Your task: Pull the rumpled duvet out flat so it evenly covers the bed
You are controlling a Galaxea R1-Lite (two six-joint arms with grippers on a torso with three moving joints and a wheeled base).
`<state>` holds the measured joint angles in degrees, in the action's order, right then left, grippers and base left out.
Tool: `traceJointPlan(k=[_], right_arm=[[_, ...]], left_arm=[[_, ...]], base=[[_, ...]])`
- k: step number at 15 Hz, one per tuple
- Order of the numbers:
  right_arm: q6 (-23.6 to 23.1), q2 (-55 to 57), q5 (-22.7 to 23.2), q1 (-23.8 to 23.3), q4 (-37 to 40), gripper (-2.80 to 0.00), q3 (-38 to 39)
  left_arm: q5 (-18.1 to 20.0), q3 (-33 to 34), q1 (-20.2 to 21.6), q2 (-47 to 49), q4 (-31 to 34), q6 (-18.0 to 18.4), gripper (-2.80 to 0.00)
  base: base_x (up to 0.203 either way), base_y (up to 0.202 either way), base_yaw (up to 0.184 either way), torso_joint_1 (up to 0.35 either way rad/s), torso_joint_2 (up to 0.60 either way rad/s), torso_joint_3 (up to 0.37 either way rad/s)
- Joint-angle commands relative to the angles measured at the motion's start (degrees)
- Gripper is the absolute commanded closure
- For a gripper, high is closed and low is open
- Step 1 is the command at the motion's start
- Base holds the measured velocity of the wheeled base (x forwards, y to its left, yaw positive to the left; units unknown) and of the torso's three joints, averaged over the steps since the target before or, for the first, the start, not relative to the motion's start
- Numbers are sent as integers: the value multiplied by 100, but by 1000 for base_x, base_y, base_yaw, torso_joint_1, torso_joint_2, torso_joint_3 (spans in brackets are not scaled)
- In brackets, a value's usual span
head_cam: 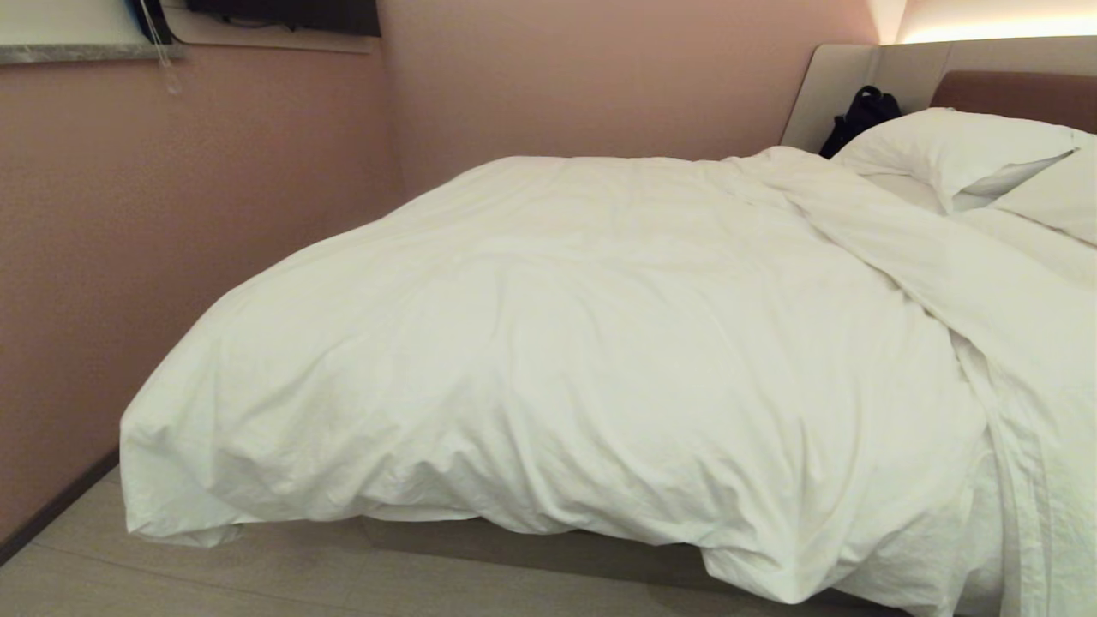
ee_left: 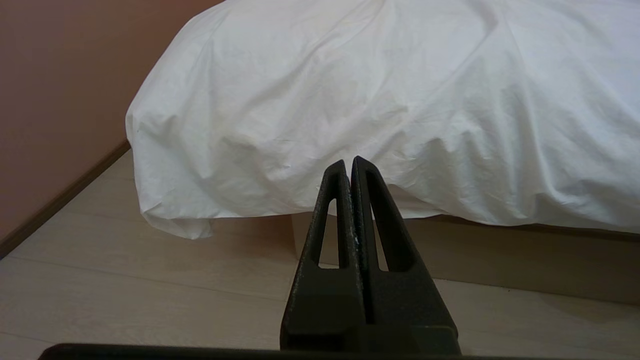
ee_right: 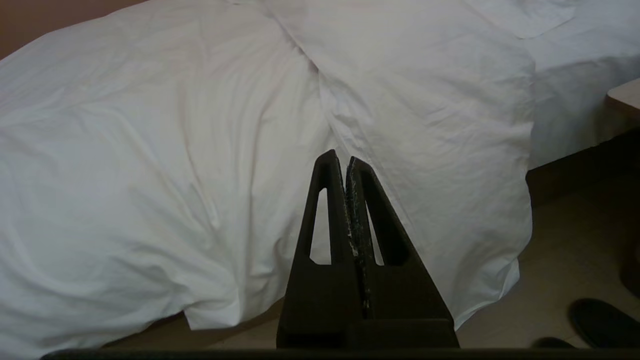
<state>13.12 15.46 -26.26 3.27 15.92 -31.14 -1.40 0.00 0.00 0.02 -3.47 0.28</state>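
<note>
- Bed point(head_cam: 548, 548): low platform base visible beneath the overhang; set near a pink wall point(head_cam: 128, 240); headboard at far right.
- Duvet point(head_cam: 557, 360): white, creased; heaped across the mattress, its near edge overhanging the bed's long side; a folded ridge runs toward the pillows point(head_cam: 968, 150).
- Left gripper point(ee_left: 349, 162): fingers pressed together, empty; low before the duvet's corner.
- Right gripper point(ee_right: 340, 159): fingers together, empty; pointing at the duvet's ridge.

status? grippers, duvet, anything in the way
Left gripper shut, empty, off the bed's long side. Right gripper shut, empty, facing duvet. Duvet mostly spread, folded back near pillows. Nothing blocking.
</note>
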Motion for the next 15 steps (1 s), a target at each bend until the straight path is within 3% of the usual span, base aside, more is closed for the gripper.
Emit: traceJointPlan(k=[1,9,12,15], right_arm=[[-15,-24,398,-10,455,0,-138],[-215,44,834,41,456,0,-718],[-927,-172,872,-299,461,0,-521],[-1061,-524,786,-436,456,0,-382]], left_arm=[[0,0,0,-2,-4,-2,0],[0,0,0,-2,-4,-2,0],[0,0,0,-2,-4,-2,0],[-2,0,0,-2,-4,-2,0]], base=[[0,0,0,0,0,0],[0,0,0,0,0,0],[0,0,0,0,0,0],[0,0,0,0,0,0]])
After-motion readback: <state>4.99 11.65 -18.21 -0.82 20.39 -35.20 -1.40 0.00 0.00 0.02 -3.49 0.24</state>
